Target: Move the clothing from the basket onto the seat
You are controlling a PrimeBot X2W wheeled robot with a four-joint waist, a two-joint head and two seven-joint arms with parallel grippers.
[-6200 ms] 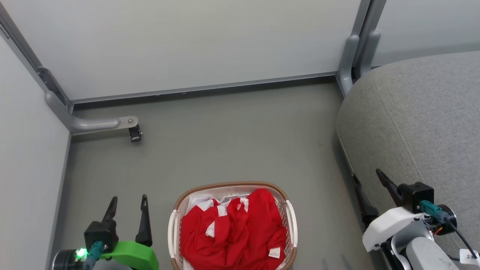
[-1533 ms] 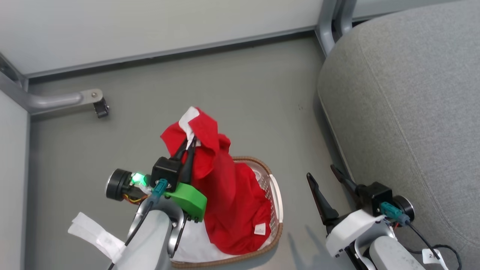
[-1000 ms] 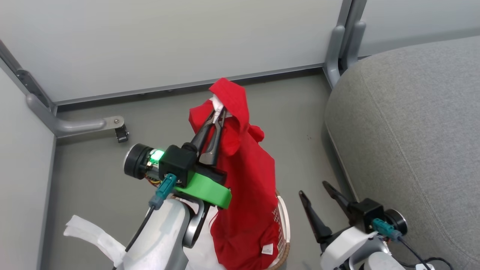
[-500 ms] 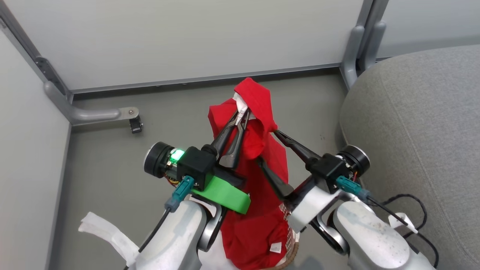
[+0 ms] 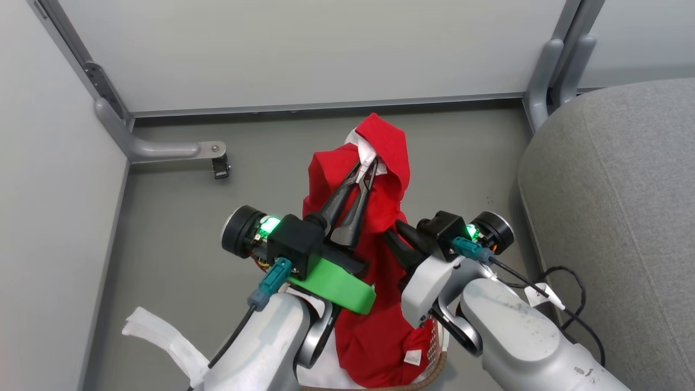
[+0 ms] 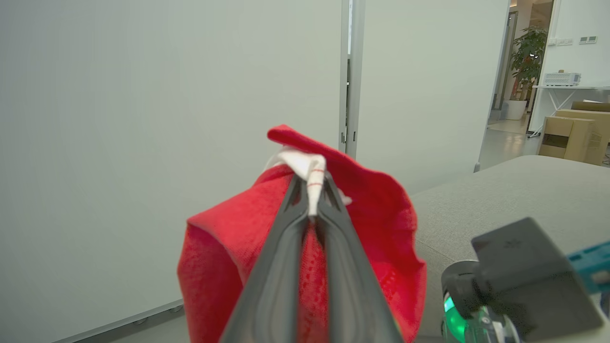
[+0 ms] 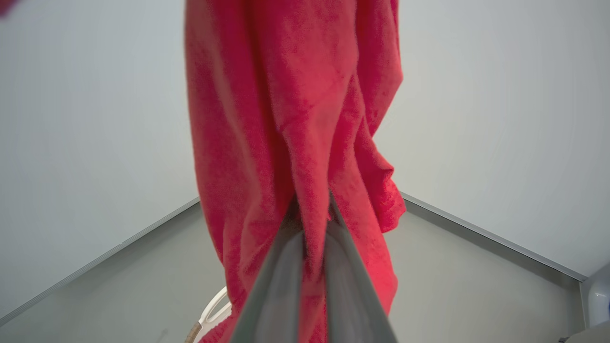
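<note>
Clothing (image 5: 374, 304) hangs down the centre of the head view as a long red drape, its lower end reaching the basket (image 5: 431, 372) at the bottom edge, with the grey seat (image 5: 624, 217) along the right side. The left gripper (image 5: 368, 167) pinches a white tag at the garment's top, fingers pressed together on it. Lower and to the right, the right gripper (image 7: 313, 207) is clamped on a red fold at mid-height.
</note>
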